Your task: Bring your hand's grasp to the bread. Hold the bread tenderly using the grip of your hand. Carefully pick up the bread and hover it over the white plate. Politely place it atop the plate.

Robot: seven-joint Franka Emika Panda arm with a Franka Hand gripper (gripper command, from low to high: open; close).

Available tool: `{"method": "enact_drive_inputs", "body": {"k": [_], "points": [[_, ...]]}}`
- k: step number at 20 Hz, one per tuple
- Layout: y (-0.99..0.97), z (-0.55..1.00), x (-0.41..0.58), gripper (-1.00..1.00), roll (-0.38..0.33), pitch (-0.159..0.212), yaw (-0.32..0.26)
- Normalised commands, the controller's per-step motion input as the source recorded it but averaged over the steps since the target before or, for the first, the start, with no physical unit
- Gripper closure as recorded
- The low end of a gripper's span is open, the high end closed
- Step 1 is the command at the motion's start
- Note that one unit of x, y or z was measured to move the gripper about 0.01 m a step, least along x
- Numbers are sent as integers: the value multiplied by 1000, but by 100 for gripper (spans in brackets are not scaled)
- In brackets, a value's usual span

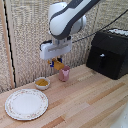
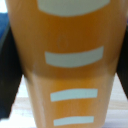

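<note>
My hand (image 1: 57,63) hangs in the air above the wooden table, shut on the bread (image 1: 58,64), a small golden-orange block showing between the blue-tipped fingers. In the wrist view the bread (image 2: 70,35) fills nearly the whole picture, orange with pale rectangular marks, and a dark finger (image 2: 7,70) presses each side of it. The white plate (image 1: 26,104), round with a broad white rim patterned in red, lies flat on the table at the exterior view's lower left. It sits well below the held bread and to the exterior view's left of it.
A small white bowl (image 1: 42,82) with orange-yellow contents stands just beyond the plate. A pink cup (image 1: 64,74) stands under and slightly to the exterior view's right of the hand. A black appliance (image 1: 107,52) occupies the back right. Woven screens stand behind.
</note>
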Motion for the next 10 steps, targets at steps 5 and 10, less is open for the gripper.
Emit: {"method": "enact_drive_inputs", "body": {"k": [5,10], "points": [[934,13,195,100,-27,103,4],[930,-78,261,100,-32,92,14]]}}
